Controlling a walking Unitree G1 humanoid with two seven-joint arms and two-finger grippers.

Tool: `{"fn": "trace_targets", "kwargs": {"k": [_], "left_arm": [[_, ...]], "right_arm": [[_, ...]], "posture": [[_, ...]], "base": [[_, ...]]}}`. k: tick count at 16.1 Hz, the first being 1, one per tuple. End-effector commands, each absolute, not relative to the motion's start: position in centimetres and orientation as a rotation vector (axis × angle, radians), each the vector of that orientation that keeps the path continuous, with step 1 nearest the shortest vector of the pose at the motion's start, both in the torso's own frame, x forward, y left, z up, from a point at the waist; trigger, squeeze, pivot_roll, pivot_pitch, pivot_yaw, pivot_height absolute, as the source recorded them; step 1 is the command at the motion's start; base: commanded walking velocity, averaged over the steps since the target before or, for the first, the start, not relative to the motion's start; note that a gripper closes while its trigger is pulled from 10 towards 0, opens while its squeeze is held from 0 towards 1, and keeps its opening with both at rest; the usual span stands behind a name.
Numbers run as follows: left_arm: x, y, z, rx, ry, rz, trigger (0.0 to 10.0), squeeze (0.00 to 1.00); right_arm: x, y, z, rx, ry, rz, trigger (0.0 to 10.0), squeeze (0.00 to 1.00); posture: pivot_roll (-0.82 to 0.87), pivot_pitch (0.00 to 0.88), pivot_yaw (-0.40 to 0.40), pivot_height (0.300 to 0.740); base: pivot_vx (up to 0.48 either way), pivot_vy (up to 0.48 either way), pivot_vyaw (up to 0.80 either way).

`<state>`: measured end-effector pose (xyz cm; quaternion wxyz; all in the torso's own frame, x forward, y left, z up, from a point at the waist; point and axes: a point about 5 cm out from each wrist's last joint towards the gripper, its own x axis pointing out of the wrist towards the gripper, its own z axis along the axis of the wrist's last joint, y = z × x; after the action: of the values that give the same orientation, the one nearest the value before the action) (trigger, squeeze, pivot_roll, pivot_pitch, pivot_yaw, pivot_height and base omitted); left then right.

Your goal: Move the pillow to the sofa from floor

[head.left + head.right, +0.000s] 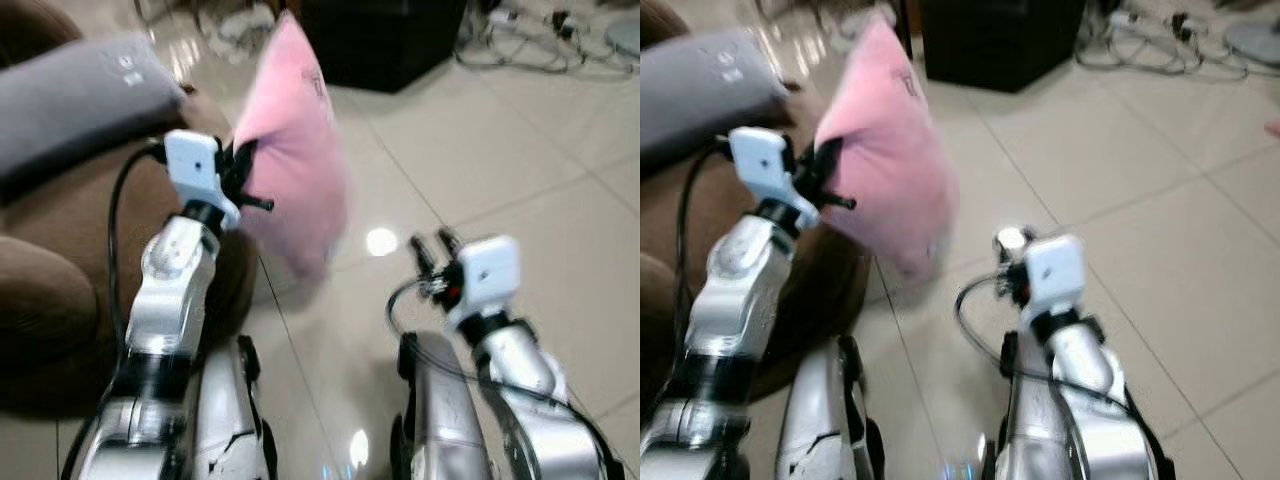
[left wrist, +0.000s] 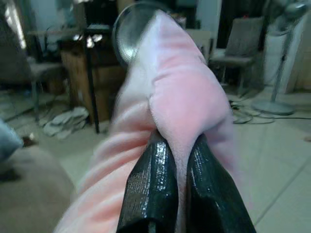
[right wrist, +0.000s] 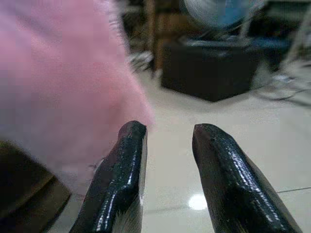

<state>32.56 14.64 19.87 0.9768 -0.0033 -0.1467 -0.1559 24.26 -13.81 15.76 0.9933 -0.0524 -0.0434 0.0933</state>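
Observation:
A pink pillow (image 1: 295, 150) hangs in the air beside the brown sofa (image 1: 70, 250), off the floor. My left gripper (image 1: 243, 165) is shut on the pillow's edge, and the pink fabric (image 2: 180, 97) is pinched between its black fingers (image 2: 150, 189). The pillow's lower corner dangles over the tiles next to the sofa's arm. My right gripper (image 1: 432, 245) is held low over the floor, open, with nothing between its fingers (image 3: 121, 174); the pillow (image 3: 58, 82) is off to its side.
A grey cushion (image 1: 80, 95) lies on the sofa seat. A black box (image 1: 385, 40) stands on the tiles beyond the pillow, with cables (image 1: 530, 40) at the back right. A standing fan (image 2: 286, 53) and chairs are further off. Glossy tiled floor (image 1: 520, 160) lies to the right.

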Motion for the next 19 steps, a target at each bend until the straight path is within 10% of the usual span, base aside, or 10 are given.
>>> {"fn": "trace_targets", "kwargs": {"k": [1,19], "left_arm": [[31.7,13.4,20.7,0.013,-0.324,-0.351,10.0,0.00],[30.3,12.3,17.6,0.091,-0.165,-0.240,10.0,0.00]], "right_arm": [[24.4,-14.3,16.7,-0.100,-0.110,0.140,10.0,0.00],[26.4,-15.9,16.3,-0.111,-0.005,0.038,10.0,0.00]], "posture": [[-0.09,0.029,0.055,0.560],[-0.08,0.000,0.033,0.735]], "base": [[0.000,0.000,0.00],[0.000,0.000,0.00]]}}
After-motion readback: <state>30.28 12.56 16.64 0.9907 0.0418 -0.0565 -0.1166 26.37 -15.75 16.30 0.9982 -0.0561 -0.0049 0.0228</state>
